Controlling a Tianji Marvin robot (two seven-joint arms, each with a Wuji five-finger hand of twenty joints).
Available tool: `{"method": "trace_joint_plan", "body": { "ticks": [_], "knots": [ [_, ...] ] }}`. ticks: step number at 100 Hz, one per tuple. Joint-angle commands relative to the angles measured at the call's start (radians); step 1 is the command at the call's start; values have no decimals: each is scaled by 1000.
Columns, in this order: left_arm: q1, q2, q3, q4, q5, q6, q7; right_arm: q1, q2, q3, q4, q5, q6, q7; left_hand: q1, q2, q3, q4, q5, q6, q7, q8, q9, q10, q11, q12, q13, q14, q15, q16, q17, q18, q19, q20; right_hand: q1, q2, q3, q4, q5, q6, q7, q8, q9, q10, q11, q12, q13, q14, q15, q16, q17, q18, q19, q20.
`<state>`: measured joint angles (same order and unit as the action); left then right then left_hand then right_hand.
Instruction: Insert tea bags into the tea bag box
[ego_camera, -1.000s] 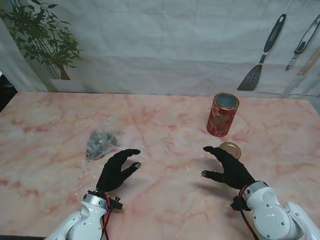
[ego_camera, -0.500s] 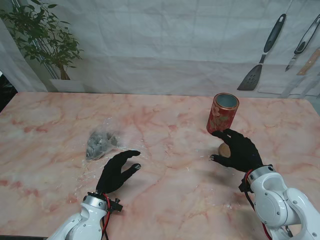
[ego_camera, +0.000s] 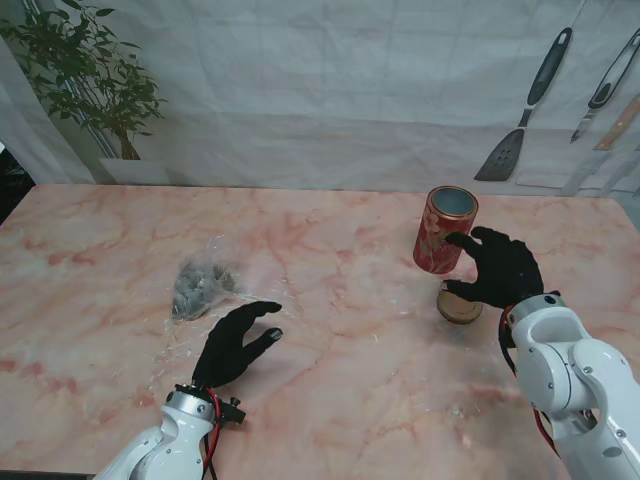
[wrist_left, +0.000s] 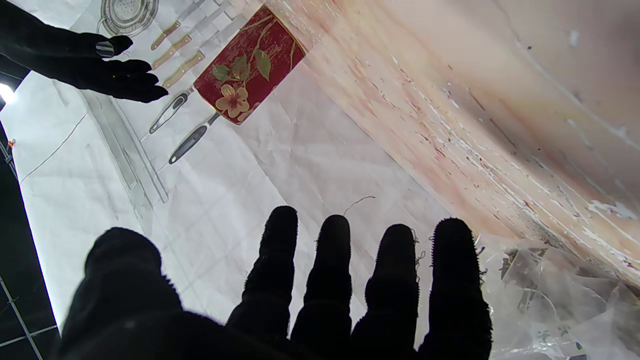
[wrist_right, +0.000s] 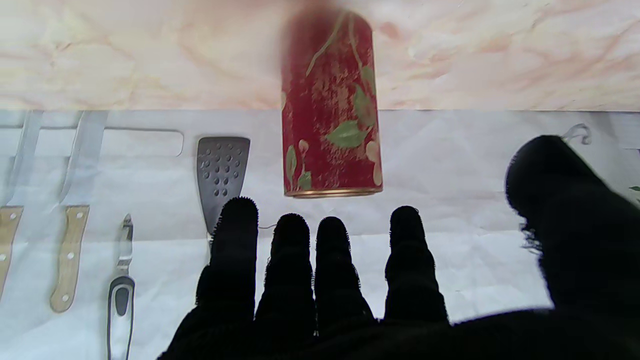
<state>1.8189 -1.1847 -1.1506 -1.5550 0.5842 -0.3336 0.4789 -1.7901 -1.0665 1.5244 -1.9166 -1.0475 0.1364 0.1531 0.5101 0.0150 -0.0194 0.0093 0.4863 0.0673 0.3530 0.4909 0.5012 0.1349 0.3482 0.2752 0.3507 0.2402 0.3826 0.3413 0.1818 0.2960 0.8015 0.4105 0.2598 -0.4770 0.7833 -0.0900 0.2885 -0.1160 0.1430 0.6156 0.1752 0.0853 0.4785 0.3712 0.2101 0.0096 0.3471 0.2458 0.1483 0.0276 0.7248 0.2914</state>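
Fingers spread on both our hands, nothing held, the tea bags not yet touched.

Our right hand hangs open just beside the red floral tea tin, which stands upright and lidless on the far right of the marble table; its round gold lid lies nearer to us, partly under that hand. Our left hand is open too, fingers apart, just short of the clear plastic packet of tea bags on the left, well apart from the tin. We judge the packet light, soft and crinkly, likely slippery, so it calls for a gentle pinch at a bunched edge. How many bags it holds we cannot tell through the film. The tin looks stiff and light, easily tipped, best steadied around its wall.
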Motion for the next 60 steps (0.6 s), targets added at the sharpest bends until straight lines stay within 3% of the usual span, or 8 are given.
{"method": "trace_joint_plan", "body": {
  "ticks": [1, 60],
  "knots": [
    [4, 1, 2, -7, -7, -6, -14, 20, 2, 1, 9, -6, 3, -2, -22, 37, -10, -30, 7, -19, -15, 2, 6, -16, -11, 7, 13, -11, -13, 8, -13, -4, 0, -1, -49, -13, -11, 14, 23, -18, 7, -7, 0, 0, 22, -2, 4, 6, 10, 13, -6, -1, 24, -11],
    [13, 5, -4, -25, 6, -1, -21, 231, 15, -57, 173, -27, 81, 70, -21, 35, -9, -30, 10, -18, -14, 3, 7, -17, -10, 8, 15, -14, -12, 9, -12, -4, 1, -1, -56, -22, -19, 14, 12, -17, 26, -17, -1, 15, 32, -21, -4, 15, 40, 28, -4, 8, 86, -54]
  ]
}}
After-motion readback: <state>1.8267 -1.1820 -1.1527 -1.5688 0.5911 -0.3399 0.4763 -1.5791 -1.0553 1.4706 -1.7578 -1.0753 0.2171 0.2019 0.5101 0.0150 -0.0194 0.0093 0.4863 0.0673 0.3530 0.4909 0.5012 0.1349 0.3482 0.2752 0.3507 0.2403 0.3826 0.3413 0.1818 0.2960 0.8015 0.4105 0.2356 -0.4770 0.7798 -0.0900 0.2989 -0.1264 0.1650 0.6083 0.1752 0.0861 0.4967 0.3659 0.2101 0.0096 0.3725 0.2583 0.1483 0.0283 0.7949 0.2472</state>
